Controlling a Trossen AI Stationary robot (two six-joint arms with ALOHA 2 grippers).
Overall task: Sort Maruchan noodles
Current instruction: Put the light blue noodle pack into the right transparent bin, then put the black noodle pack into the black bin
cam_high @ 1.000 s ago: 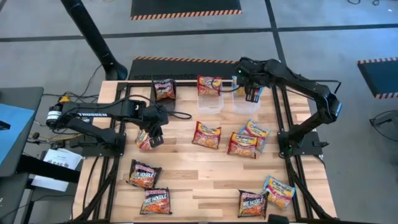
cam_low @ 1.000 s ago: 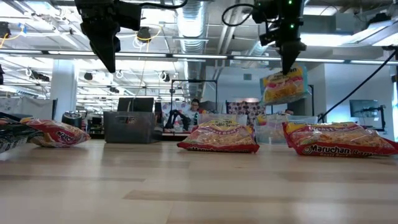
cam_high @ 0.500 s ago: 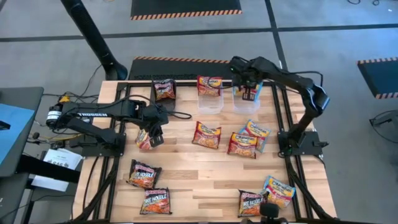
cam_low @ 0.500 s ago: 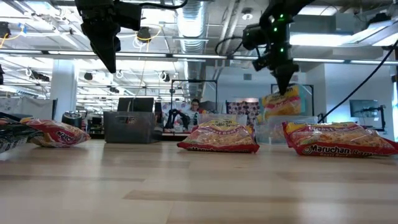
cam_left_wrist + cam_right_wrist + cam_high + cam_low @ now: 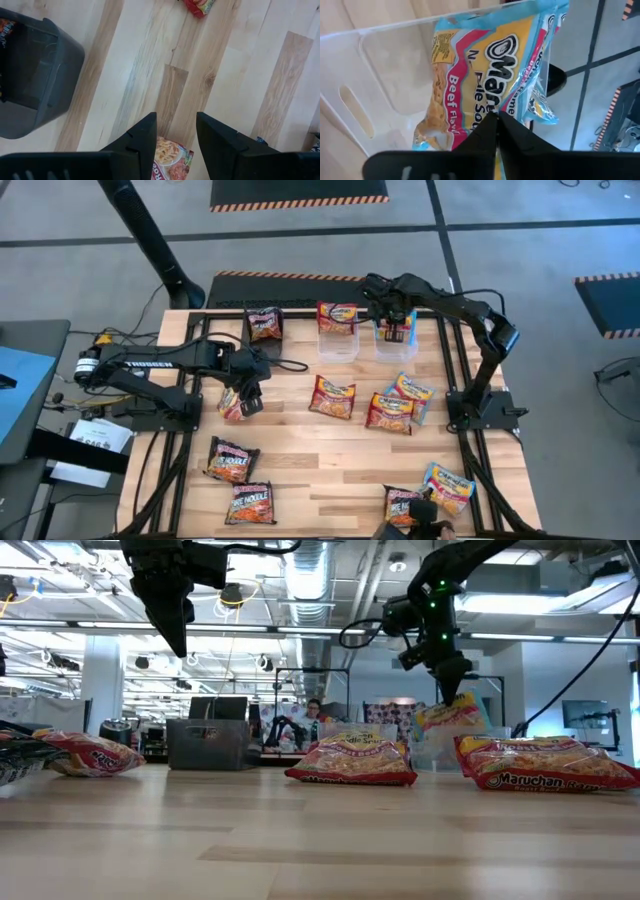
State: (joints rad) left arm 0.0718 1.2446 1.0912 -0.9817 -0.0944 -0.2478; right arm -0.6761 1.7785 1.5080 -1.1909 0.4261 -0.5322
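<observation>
My right gripper [image 5: 396, 330] hangs over the right clear bin [image 5: 395, 348] at the table's far edge, shut on a light blue-yellow Maruchan noodle packet [image 5: 485, 65]. My left gripper [image 5: 176, 131] stands open above a red packet [image 5: 169, 161] at the table's left and touches nothing. A black bin [image 5: 264, 323] holds a dark packet. The left clear bin [image 5: 337, 345] holds a red packet [image 5: 337, 317]. Several more packets lie flat on the wood. My right gripper pinches the packet's end edge [image 5: 492, 106] between its two fingers. The fingers [image 5: 455, 692] slant down from above. The packet [image 5: 452, 716] hangs below them, tilted, inside the clear bin's walls. I cannot tell whether its lower end rests on the bin's floor.
Loose packets lie mid-table [image 5: 332, 396], [image 5: 390, 413], [image 5: 412, 391], at the near left [image 5: 232, 460], [image 5: 250, 503] and at the near right [image 5: 407, 505], [image 5: 449, 487]. Bare wood shows in the middle of the near half. A black frame edges the table.
My right gripper has gone down and a little toward the table's left edge, carrying the light blue-yellow packet from above the right clear bin down into it. The packet still hangs from the fingers.
</observation>
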